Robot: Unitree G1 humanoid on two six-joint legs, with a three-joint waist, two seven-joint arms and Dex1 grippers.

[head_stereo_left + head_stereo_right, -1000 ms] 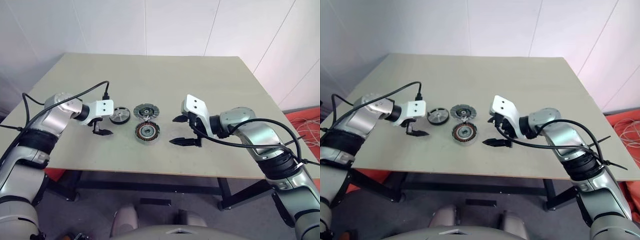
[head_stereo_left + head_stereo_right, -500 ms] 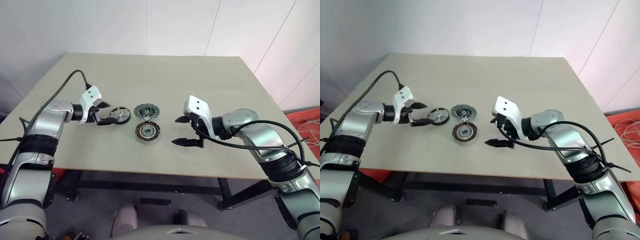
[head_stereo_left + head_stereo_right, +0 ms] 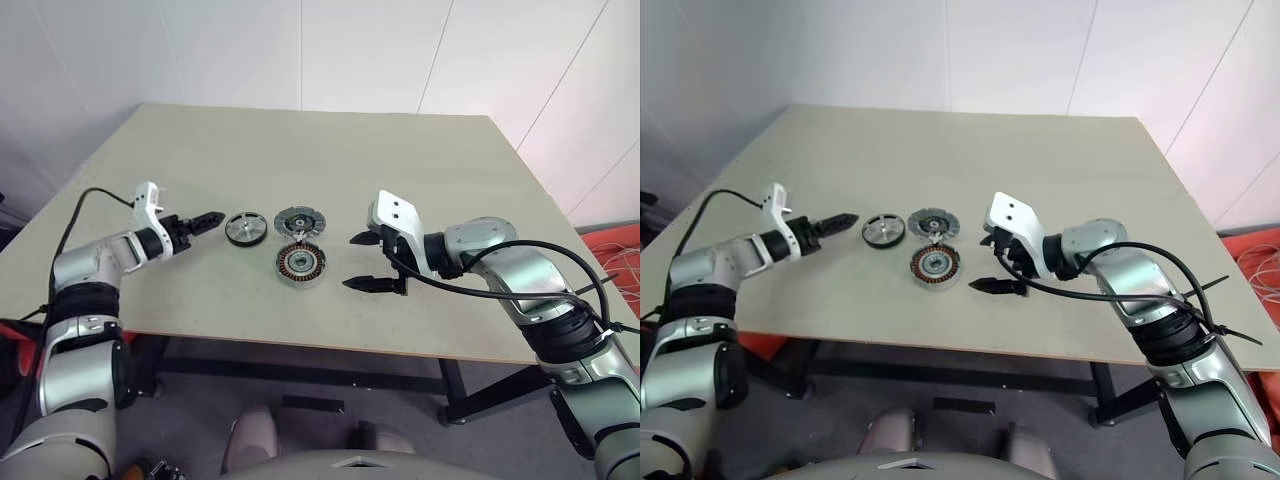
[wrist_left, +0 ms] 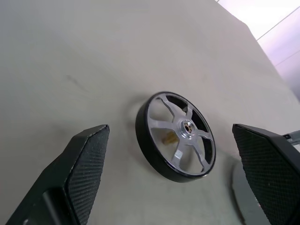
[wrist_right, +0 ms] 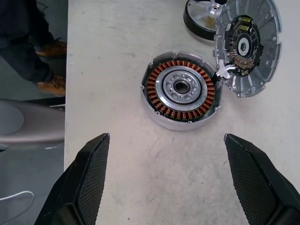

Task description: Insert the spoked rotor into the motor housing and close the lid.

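— Grippers first, starting at the far left of the motor housing [image 3: 299, 264]?

— The left gripper [image 3: 212, 218] sits well out to the left of the housing, low over the table [image 3: 400, 160]. It points toward the housing's side, its two black fingers [image 4: 89, 164] spread wide with nothing between them but bare tabletop.

— And the spoked rotor?

— The spoked rotor [image 3: 245, 229] lies flat on the table just ahead of those fingertips, between the left gripper and the housing. It is a black-rimmed wheel with silver spokes and a small hub, and nothing touches it. In the left wrist view it sits squarely in the gap between the two fingers, a little way beyond them.

— The housing itself?

— It is open and face up, with a ring of copper windings around a silver centre. The well is empty — no rotor in it.

— The lid?

— The lid [image 3: 294, 220] is off. It lies just behind the housing, toward the far side of the table, rim touching rim. It is a grey ribbed disc with a small circuit board showing, and short wires join it to the housing's edge.

— Right side?

— The right gripper [image 3: 350, 262] hovers just to the right of the housing, aimed at it. Its fingers are parted wide and hold nothing.
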